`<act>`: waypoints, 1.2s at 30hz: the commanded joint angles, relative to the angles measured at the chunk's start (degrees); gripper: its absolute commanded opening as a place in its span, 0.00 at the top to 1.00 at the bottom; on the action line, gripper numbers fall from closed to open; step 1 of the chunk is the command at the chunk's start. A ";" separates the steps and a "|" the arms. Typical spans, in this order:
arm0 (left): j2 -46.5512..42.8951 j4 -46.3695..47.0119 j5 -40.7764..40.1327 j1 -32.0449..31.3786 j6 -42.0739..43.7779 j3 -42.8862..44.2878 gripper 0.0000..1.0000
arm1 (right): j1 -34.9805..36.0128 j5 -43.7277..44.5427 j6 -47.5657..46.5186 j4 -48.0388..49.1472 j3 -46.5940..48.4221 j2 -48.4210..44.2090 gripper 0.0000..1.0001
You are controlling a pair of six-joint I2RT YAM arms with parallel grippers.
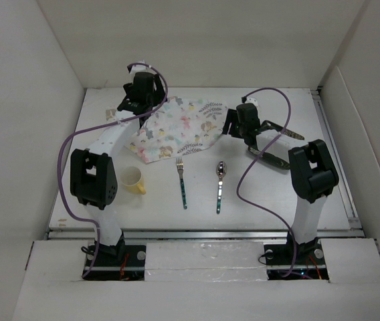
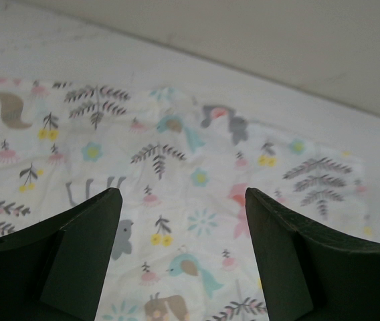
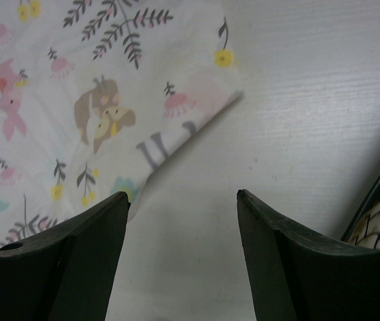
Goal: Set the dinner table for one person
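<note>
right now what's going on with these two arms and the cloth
The two arms are setting a place on the white table. A patterned placemat lies spread toward the far side. The left gripper hangs open above its far left part, and the right gripper hangs open at its right corner; neither holds anything. A yellow cup, a fork and a spoon sit on the bare table nearer the arms, not on the mat. A dark-rimmed dish lies beside the right gripper.
</note>
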 commanded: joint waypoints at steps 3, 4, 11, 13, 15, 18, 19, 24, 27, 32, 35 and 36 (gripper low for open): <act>2.92 -8.53 -3.37 6.81 1.10 -5.47 0.27 | -2.39 -0.90 -0.80 -2.71 10.43 6.98 0.28; 2.47 -8.27 -1.60 8.76 0.57 -6.43 0.27 | -3.09 -0.73 -1.58 -2.72 12.97 7.87 0.28; 3.95 -6.25 9.92 22.39 -2.07 -12.95 0.24 | -6.17 -4.15 -3.96 -11.50 28.69 17.53 0.26; 6.15 -5.99 10.81 24.06 -2.34 -12.86 0.24 | -6.18 -4.59 -4.14 -13.97 31.97 20.78 0.26; 8.34 -6.51 9.67 24.07 -1.90 -12.07 0.25 | -6.79 -6.34 -3.97 -15.19 35.57 22.55 0.25; 10.81 -7.21 9.49 24.07 -1.46 -10.58 0.26 | -7.50 -8.80 -3.35 -17.21 40.48 26.06 0.25; 11.34 -7.30 9.75 24.07 -1.29 -10.40 0.27 | -8.02 -9.07 -2.91 -17.74 41.72 26.85 0.25; 14.59 -6.34 13.35 24.07 -1.72 -9.00 0.30 | -8.55 -12.93 -1.68 -21.43 49.72 33.08 0.24; 15.82 -5.72 16.59 24.07 -2.34 -8.12 0.39 | -8.55 -15.04 -0.98 -22.31 54.03 36.16 0.24; 16.97 -3.97 18.89 24.07 -3.13 -6.27 0.68 | -8.55 -20.49 1.74 -19.87 55.20 38.55 0.43; 18.11 -3.44 19.51 24.07 -3.22 -4.69 0.89 | -9.08 -21.91 3.41 -10.05 49.07 35.75 0.82; 18.11 -3.09 19.95 24.07 -3.39 -4.69 0.96 | -9.08 -21.12 3.68 -8.62 47.73 34.78 0.89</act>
